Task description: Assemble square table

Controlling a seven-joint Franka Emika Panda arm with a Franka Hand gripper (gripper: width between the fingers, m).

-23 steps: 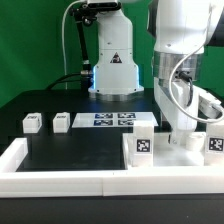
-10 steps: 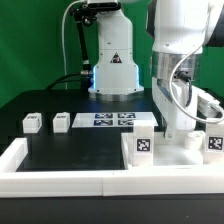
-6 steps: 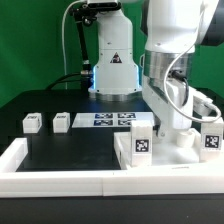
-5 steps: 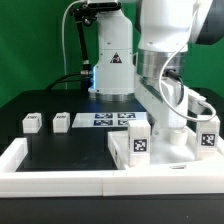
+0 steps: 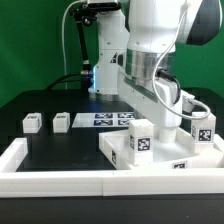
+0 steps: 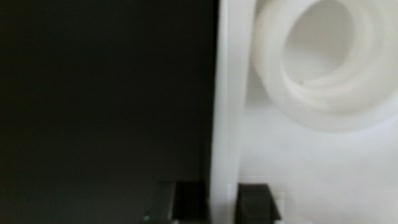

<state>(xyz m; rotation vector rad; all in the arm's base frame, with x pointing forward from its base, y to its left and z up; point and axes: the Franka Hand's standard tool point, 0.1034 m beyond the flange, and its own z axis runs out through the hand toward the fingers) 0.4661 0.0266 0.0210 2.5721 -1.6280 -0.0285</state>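
Tabletop (image 5: pixel 160 157) flat, corner toward exterior view's left, gripper (image 6: pixel 210 198) pinching its edge

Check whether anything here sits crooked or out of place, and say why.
The square table slab sits askew by the exterior view's right: its edges run slantwise to the border wall, not parallel. The tool is shut on its edge. Nothing else stands out.

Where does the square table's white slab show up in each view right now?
Exterior view: the white slab sits low on the exterior view's right, under the arm.
Wrist view: the white slab fills much of the picture, its edge between the jaws.
Shared landmark: the black table surface beside the slab.
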